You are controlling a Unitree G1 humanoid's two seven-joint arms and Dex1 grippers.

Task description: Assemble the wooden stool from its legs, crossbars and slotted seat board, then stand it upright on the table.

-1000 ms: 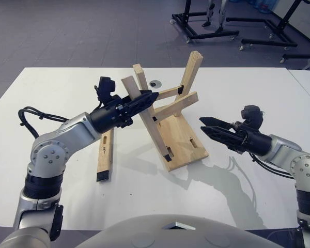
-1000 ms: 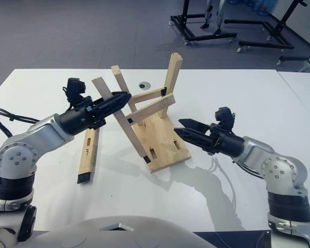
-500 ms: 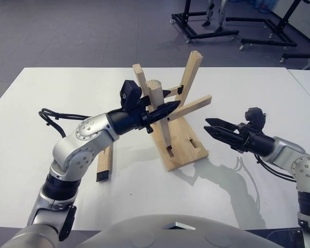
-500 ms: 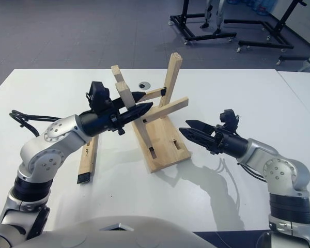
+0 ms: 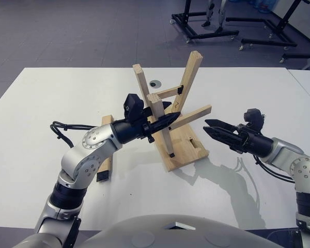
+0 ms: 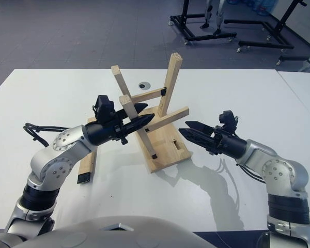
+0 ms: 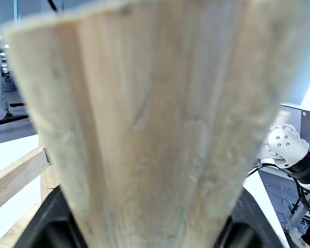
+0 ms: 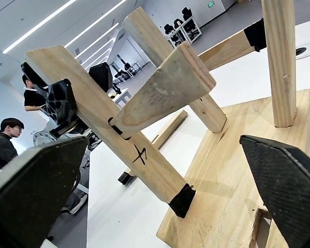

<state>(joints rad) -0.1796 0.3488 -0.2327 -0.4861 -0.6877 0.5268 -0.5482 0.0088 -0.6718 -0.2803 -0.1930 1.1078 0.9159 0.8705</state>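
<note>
On the left, one loose leg lies flat on the counter, partly under my left arm and not yet mounted. My left claw is clenched on the front leg of the half-built stool. In the wrist view the wood sits tight between the two fingers. This leg stands slanted, with its dark foot on the seat board, at what looks like a slot. The board lies flat on the counter, and two other legs rise from it. A crossbar sticks out from the held leg past the tall leg, and its far end is free. The right claw is released, fingers spread, near the stool but touching nothing.

My worry is this: if I push the leg sideways and not along the slot, it may jam or lever the board up, and the frame could tip over. Nothing holds the board down, so it may also slide. The free crossbar could slip from its joint, or the right claw could knock it.
</note>
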